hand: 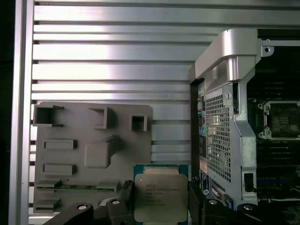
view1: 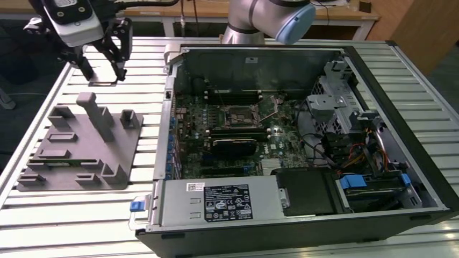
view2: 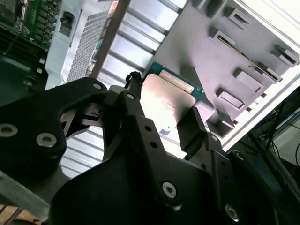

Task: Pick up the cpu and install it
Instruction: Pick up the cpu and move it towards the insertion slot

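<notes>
The cpu (hand: 160, 183), a flat square chip with a silver-grey top and a green rim, is held by its two opposite edges between my black fingers (hand: 126, 193). My gripper (hand: 160, 199) is shut on it. In the second wrist view the cpu (view2: 171, 96) shows its shiny top between the two fingers of the gripper (view2: 161, 111). In the exterior view the gripper (view1: 104, 72) hangs above the slatted table at the far left, behind the grey fixture plate (view1: 79, 148), with the cpu's bright top face showing. The motherboard socket (view1: 240, 114) lies open inside the computer case.
The open computer case (view1: 287, 226) fills the exterior view's right, its side wall (hand: 220, 136) close beside the gripper. The fixture plate (hand: 79, 154) with upright pegs (view1: 97, 115) sits below and beside the held chip. Slatted aluminium table (hand: 108, 61) surrounds it.
</notes>
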Tool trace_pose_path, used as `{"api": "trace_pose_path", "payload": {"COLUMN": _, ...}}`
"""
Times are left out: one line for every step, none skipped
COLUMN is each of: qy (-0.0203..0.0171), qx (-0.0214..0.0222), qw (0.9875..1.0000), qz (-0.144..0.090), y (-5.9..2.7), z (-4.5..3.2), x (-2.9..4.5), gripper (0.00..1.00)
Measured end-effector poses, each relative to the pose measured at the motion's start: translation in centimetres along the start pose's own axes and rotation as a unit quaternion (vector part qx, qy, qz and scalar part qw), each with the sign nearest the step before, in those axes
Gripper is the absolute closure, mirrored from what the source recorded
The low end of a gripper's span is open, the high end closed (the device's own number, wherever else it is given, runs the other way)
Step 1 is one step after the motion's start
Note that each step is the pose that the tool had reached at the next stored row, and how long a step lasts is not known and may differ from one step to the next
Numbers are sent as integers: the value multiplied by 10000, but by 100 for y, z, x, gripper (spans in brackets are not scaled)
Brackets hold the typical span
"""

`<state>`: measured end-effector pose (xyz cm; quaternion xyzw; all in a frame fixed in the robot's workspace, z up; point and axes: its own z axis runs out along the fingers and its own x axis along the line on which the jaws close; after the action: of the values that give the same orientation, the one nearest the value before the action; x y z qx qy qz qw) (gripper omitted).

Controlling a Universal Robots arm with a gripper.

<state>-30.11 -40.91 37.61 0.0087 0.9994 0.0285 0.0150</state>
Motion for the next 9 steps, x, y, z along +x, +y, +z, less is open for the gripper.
{"api": "trace_pose_path", "payload": {"qy": 0, "qx": 0, "qw": 10000, "qz": 0, "y": 1, "z": 1, "x": -27, "gripper": 45}}
{"api": "trace_pose_path", "payload": {"qy": 0, "qx": 0, "qw": 10000, "qz": 0, "y": 2, "z": 2, "x": -55, "gripper": 45}}
{"api": "trace_pose_path", "payload": {"qy": 0, "qx": 0, "qw": 10000, "qz": 0, "y": 2, "z": 3, "x": -82, "gripper": 45}}
{"api": "trace_pose_path", "payload": {"qy": 0, "qx": 0, "qw": 10000, "qz": 0, "y": 3, "z": 4, "x": -109, "gripper": 45}}
{"api": "trace_pose_path", "payload": {"qy": 0, "qx": 0, "qw": 10000, "qz": 0, "y": 3, "z": 5, "x": -140, "gripper": 45}}
{"api": "trace_pose_path", "payload": {"qy": -1, "qx": 0, "qw": 10000, "qz": 0, "y": 4, "z": 6, "x": -169, "gripper": 45}}
{"api": "trace_pose_path", "payload": {"qy": 0, "qx": 0, "qw": 10000, "qz": 0, "y": 5, "z": 6, "x": -201, "gripper": 45}}
{"api": "trace_pose_path", "payload": {"qy": 0, "qx": 0, "qw": 10000, "qz": 0, "y": 5, "z": 7, "x": -232, "gripper": 45}}
{"api": "trace_pose_path", "payload": {"qy": 0, "qx": 0, "qw": 10000, "qz": 0, "y": 6, "z": 8, "x": -266, "gripper": 45}}
